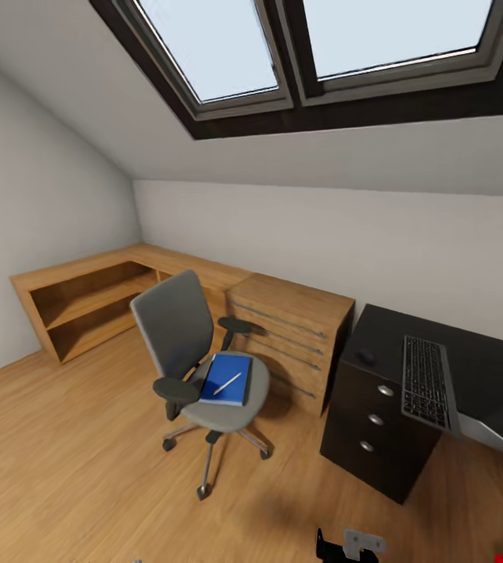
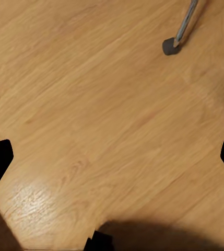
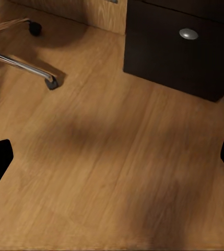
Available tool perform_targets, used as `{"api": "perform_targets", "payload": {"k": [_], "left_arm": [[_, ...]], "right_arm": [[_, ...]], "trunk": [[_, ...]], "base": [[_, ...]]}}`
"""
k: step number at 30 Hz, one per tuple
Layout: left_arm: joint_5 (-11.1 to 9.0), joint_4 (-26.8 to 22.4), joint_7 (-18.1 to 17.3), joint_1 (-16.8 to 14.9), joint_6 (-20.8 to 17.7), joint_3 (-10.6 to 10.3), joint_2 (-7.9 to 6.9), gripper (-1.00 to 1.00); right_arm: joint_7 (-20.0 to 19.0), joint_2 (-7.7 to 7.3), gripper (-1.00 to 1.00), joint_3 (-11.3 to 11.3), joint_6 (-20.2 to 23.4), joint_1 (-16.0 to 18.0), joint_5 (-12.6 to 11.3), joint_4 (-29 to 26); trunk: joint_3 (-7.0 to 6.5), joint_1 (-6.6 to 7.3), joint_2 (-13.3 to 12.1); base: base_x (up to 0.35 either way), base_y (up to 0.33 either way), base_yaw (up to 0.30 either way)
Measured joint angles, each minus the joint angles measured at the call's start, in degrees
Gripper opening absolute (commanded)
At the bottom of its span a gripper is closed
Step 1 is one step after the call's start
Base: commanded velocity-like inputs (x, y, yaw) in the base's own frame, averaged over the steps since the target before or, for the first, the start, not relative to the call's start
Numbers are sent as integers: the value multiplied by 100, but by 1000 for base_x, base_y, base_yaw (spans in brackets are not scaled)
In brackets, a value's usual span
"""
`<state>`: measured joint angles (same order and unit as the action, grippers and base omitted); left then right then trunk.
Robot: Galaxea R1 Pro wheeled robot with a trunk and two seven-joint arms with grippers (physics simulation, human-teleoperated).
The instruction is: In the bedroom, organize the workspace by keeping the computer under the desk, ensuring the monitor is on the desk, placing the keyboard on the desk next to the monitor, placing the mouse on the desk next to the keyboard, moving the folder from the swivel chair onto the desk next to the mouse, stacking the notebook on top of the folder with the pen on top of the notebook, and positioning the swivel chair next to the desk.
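The grey swivel chair point(image 1: 182, 336) stands on the wood floor, left of the black desk point(image 1: 486, 363) and apart from it. On its seat lies the blue folder point(image 1: 226, 379) with the white pen point(image 1: 228, 383) on top. The keyboard point(image 1: 425, 381) and the small black mouse point(image 1: 367, 357) lie on the desk top above the drawer unit point(image 1: 376, 426). Notebook and monitor are out of view. I cannot tell whether a pale grey slab point(image 1: 492, 436) at the right edge is the computer. Both grippers hang open over bare floor: left gripper point(image 2: 112, 159) near a chair caster point(image 2: 170, 46), right gripper point(image 3: 112, 159) between a chair leg point(image 3: 18, 63) and the drawer unit point(image 3: 179, 49).
A light wooden drawer chest point(image 1: 290, 332) stands between the chair and the desk. A low wooden shelf unit point(image 1: 87, 301) runs along the left wall into the corner. The ceiling slopes down with skylights point(image 1: 306, 47). Open floor lies in front of the chair.
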<state>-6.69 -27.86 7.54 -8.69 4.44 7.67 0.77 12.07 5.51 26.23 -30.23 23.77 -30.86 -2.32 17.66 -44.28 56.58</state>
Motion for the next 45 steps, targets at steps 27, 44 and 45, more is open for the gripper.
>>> {"api": "perform_targets", "payload": {"k": [27,44,45], "left_arm": [[0,1,-1,0,2,0,0,100],[0,1,2,0,-4,2,0,100],[0,1,2,0,-4,3,0,100]], "right_arm": [[0,9,100,1,0,0,-8,0],[0,9,100,0,1,-1,-3,-1],[-1,9,100,0,-1,0,-4,0]], "trunk": [[-436,596,-1084],[-742,968,-1767],[-760,990,-1807]], "base": [[-296,62,-269],[-137,1,-269],[-318,0,-268]]}}
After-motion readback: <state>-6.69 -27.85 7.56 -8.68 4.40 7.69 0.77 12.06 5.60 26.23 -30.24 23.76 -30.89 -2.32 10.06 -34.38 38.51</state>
